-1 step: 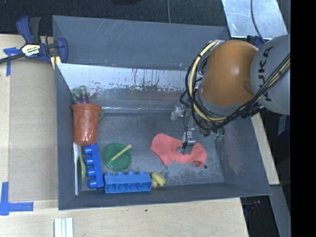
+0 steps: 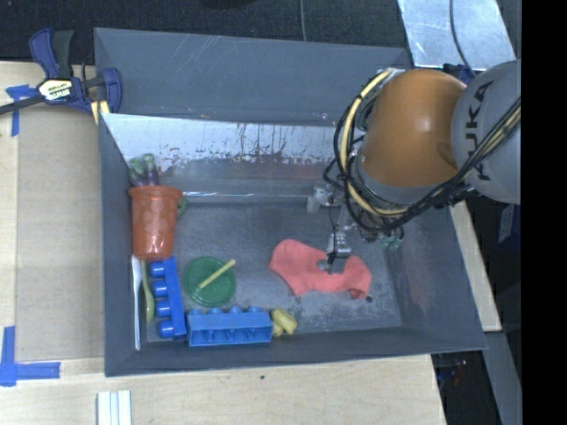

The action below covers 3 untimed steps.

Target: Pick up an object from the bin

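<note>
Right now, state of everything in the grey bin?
crumpled pink cloth: lying on floor, mid-right.
gripper: low, at cloth's top edge.
orange plastic cup: on its side, left wall.
long blue studded brick: flat, front wall.
short blue studded brick: flat, left wall.
round green lid: flat, yellow stick on top.

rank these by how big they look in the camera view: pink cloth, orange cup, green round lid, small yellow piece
1. pink cloth and orange cup: these look about alike, so I won't rank one over the other
2. green round lid
3. small yellow piece: clearly the smallest
</note>
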Each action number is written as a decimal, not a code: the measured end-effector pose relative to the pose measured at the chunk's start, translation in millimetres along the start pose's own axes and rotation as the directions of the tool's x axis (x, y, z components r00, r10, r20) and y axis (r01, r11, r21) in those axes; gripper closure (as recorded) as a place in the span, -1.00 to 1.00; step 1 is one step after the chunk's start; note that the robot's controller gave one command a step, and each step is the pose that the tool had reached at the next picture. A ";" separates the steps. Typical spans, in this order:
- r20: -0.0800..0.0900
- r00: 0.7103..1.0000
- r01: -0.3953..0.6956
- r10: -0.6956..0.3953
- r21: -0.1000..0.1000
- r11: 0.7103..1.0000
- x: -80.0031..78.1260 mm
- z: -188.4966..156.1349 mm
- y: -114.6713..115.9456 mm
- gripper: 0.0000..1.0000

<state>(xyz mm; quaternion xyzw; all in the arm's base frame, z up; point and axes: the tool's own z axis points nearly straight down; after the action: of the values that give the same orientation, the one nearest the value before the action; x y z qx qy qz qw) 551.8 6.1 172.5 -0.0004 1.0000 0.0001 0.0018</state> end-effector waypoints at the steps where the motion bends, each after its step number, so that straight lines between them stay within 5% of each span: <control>1: 0.005 0.998 -0.056 0.056 -0.001 0.998 21.7 46.4 -18.0 -1.00; 2: 0.009 0.994 -0.110 0.110 -0.001 0.994 46.0 83.9 -37.3 -1.00; 3: 0.014 0.992 -0.122 0.122 -0.002 0.992 42.6 84.5 -36.5 -1.00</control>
<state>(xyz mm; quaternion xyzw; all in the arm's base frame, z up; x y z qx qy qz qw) 509.6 -30.3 87.8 0.0609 0.9981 0.0008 0.0087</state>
